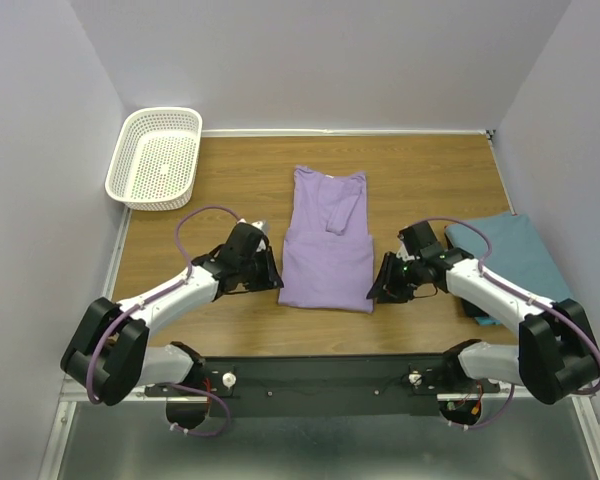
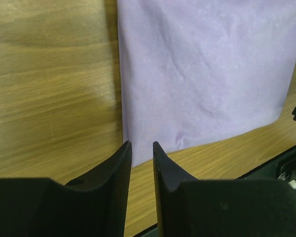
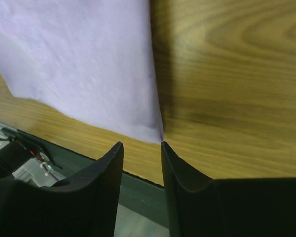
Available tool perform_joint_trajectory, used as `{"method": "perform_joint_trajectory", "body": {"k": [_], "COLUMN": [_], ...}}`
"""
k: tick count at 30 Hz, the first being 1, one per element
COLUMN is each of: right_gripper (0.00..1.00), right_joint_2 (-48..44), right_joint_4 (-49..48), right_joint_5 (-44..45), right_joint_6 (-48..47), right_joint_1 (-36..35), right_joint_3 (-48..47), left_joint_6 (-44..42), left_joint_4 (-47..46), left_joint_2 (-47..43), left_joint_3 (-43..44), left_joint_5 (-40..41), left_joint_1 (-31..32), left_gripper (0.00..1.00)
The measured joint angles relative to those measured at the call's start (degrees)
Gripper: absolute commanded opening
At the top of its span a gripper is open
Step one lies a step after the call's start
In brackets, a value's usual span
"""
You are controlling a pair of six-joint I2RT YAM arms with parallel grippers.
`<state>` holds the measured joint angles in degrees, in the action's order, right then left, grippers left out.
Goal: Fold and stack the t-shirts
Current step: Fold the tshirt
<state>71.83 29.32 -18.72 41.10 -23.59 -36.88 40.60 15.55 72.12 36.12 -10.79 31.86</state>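
End effectors sit nearest: left end effector (image 2: 142, 144) jaws parted, nothing between them, tips at the near left corner of lavender t-shirt (image 1: 328, 250); right end effector (image 3: 141, 144) parted and empty too, near right corner just off its fingertip. Lavender t-shirt lies folded mid table (image 1: 230, 170), sleeve tucked on top. Teal t-shirt (image 1: 515, 255) right side, under right arm. White basket (image 1: 130, 185) far left corner

Arms (image 1: 165, 295): white links, black joints
Cables (image 1: 178, 236): purple, looped over each forearm
Hands (image 2: 142, 144): black, two curved fingers (image 2: 119, 168)
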Motion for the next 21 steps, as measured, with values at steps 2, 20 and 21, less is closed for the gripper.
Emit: {"method": "perform_joint_trajectory", "body": {"k": [2, 20, 21], "right_gripper": [0.5, 0.51, 0.51], "right_joint_2": [-0.3, 2.8, 2.8], "right_joint_4": [0.6, -3.8, -4.2], "right_joint_5": [-0.7, -5.0, -5.0], "right_joint_6": [0.3, 3.5, 3.7], "right_joint_1": [-0.2, -0.9, -0.9], "right_joint_3": [0.9, 6.6, 6.6], "left_joint_6": [0.5, 3.8, 3.9], "left_joint_4": [0.1, -1.2, -1.5], "left_joint_2": [0.0, 1.0, 1.1], "left_joint_3": [-0.4, -5.1, -5.3], "left_joint_5": [0.3, 0.1, 0.0], "left_joint_1": [0.7, 2.6, 2.7], "left_gripper": [0.36, 0.42, 0.42]}}
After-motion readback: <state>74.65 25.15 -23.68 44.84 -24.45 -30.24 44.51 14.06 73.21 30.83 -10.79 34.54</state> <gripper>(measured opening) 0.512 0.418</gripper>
